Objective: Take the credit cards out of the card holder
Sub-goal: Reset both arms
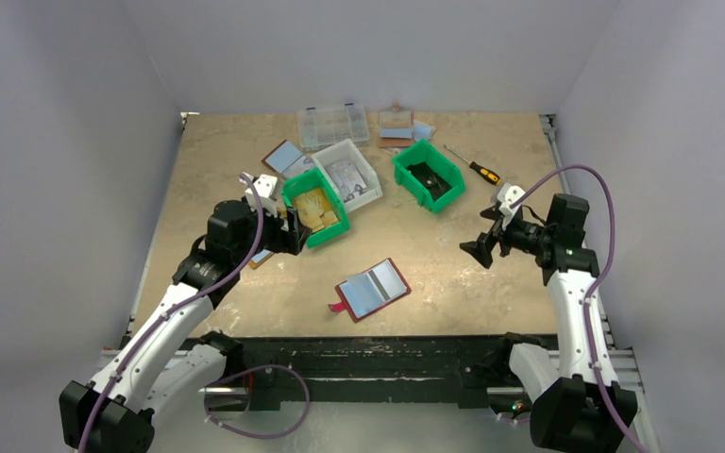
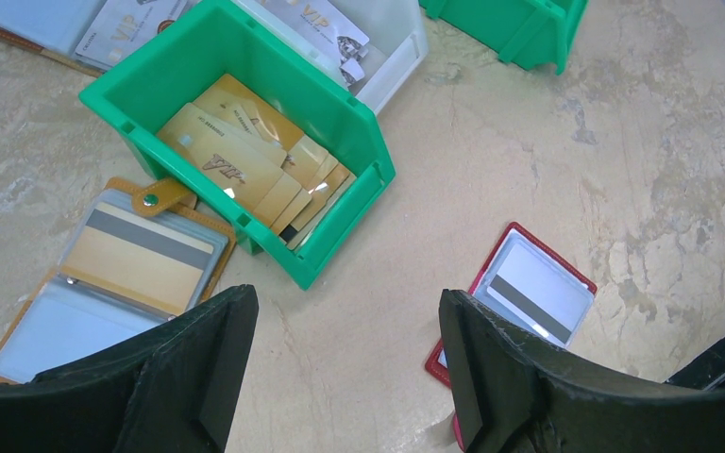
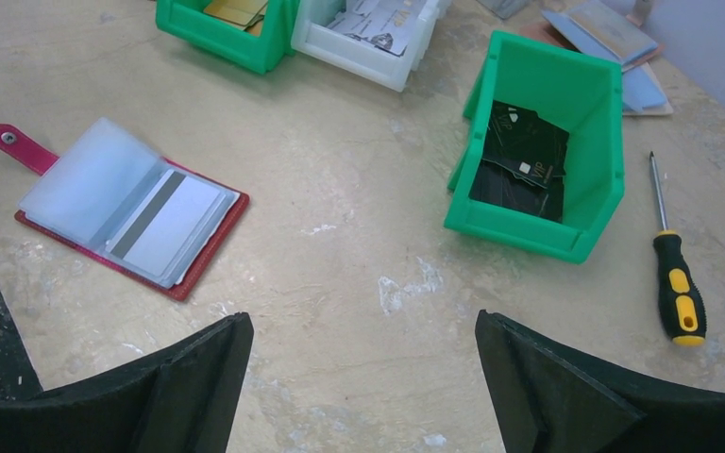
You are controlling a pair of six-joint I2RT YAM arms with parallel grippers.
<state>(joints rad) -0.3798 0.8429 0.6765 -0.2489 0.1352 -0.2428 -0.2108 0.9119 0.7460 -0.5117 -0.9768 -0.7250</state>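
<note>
The card holder [image 1: 373, 288] lies open and flat on the table near the front middle, with a dark red rim and a red tab at its near-left end. It also shows in the left wrist view [image 2: 540, 288] and the right wrist view [image 3: 123, 203]. A pale grey credit card [image 3: 165, 222] with a dark band sits in its right panel, also visible in the left wrist view [image 2: 533, 302]. My left gripper [image 1: 293, 231] [image 2: 349, 302] is open and empty, left of and behind the holder. My right gripper [image 1: 480, 250] [image 3: 363, 326] is open and empty, to the holder's right.
A green bin of yellowish-tan cards [image 1: 316, 208] stands by my left gripper, a white bin [image 1: 351, 170] behind it. A green bin with black cards [image 1: 428, 175] and a screwdriver [image 1: 472, 168] lie back right. A tan-rimmed bifold [image 2: 104, 274] lies left. A clear organiser box [image 1: 332, 123] is at the back.
</note>
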